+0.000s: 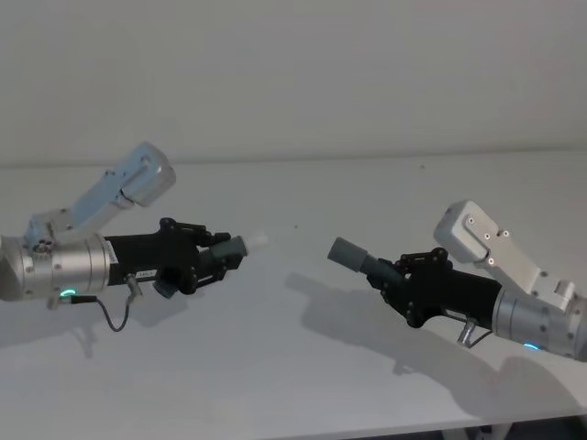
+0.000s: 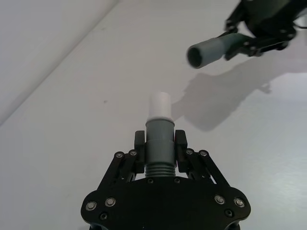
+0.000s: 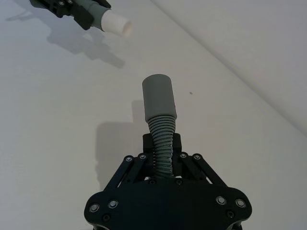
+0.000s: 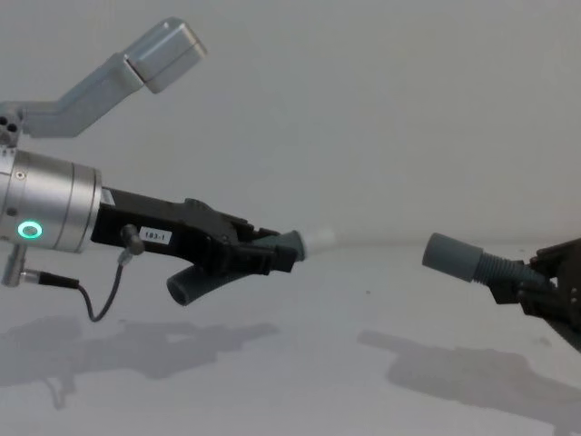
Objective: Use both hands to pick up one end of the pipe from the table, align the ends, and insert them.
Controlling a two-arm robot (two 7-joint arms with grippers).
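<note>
My left gripper (image 1: 223,259) is shut on a dark grey ribbed pipe piece (image 2: 159,143) and holds it above the white table (image 1: 293,367). Its white plug tip (image 1: 258,239) points right. My right gripper (image 1: 396,275) is shut on the other ribbed piece (image 3: 162,148), whose smooth grey socket cuff (image 1: 348,253) points left. The two ends face each other across a gap, the plug tip (image 4: 318,241) slightly higher than the cuff (image 4: 447,255). In the left wrist view the cuff's open mouth (image 2: 204,51) shows far ahead; in the right wrist view the plug tip (image 3: 116,24) shows far off.
A white wall (image 1: 293,73) rises behind the table's far edge. The arms' shadows lie on the table under both grippers. A thin cable (image 1: 112,316) hangs under the left arm.
</note>
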